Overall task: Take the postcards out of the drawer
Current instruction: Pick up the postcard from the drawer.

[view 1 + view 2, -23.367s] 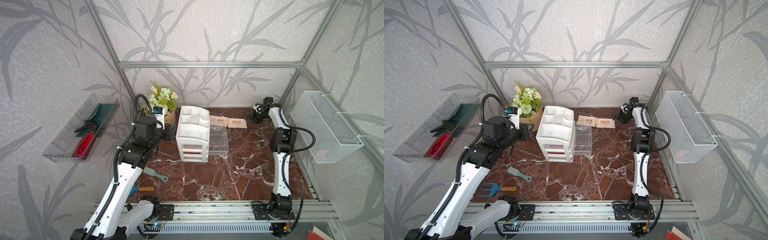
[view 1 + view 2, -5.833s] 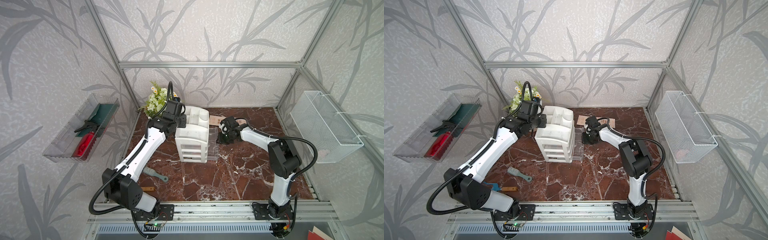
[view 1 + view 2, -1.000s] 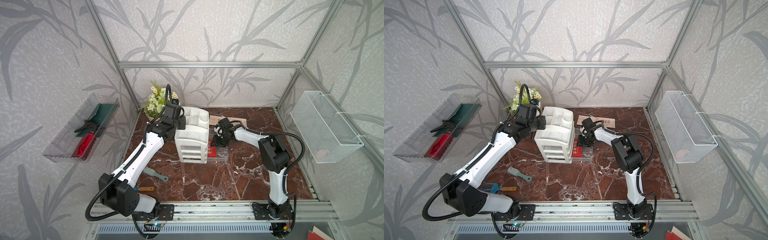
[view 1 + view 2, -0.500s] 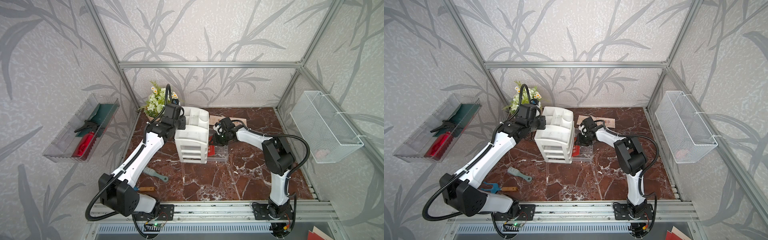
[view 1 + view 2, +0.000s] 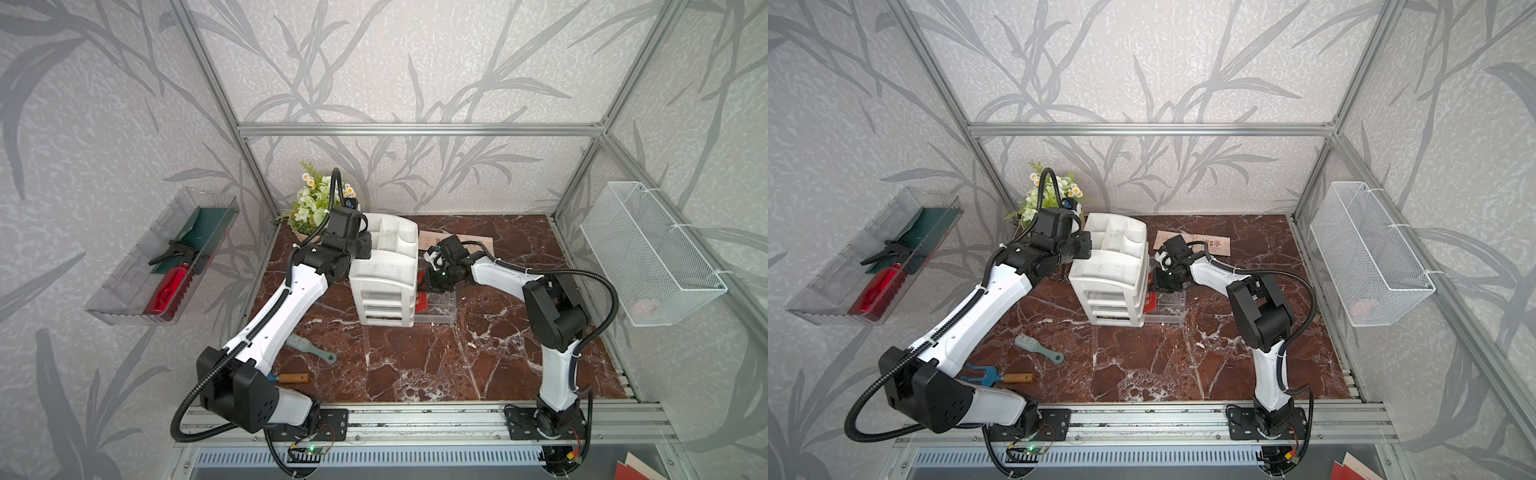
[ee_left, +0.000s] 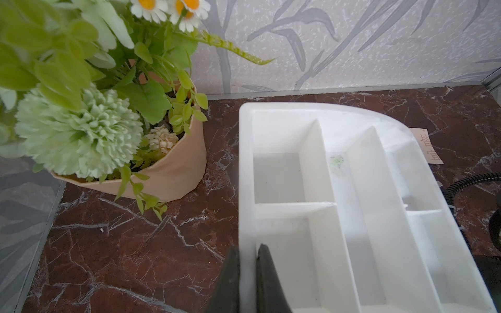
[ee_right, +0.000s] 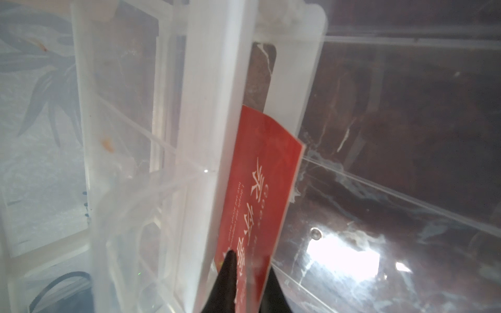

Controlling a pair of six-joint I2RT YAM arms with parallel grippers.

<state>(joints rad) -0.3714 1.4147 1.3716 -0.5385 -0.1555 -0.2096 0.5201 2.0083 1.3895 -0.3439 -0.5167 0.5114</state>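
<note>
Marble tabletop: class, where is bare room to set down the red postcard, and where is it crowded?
Free: the front middle, between the brush and the right arm's base; the back right, between the beige postcards and the wire basket. Crowded: around the white organiser and its open drawer.

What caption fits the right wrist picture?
Right gripper pinches a red rectangular postcard standing in the clear plastic drawer.

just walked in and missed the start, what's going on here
The left pincer clamps the rim of the white plastic desk organizer, likely steadying it. The right pincer pinches the red postcard with gold characters, which is tilted up in the pulled-out clear plastic drawer. Two beige postcards already lie on the dark marble tabletop near the back wall.
</note>
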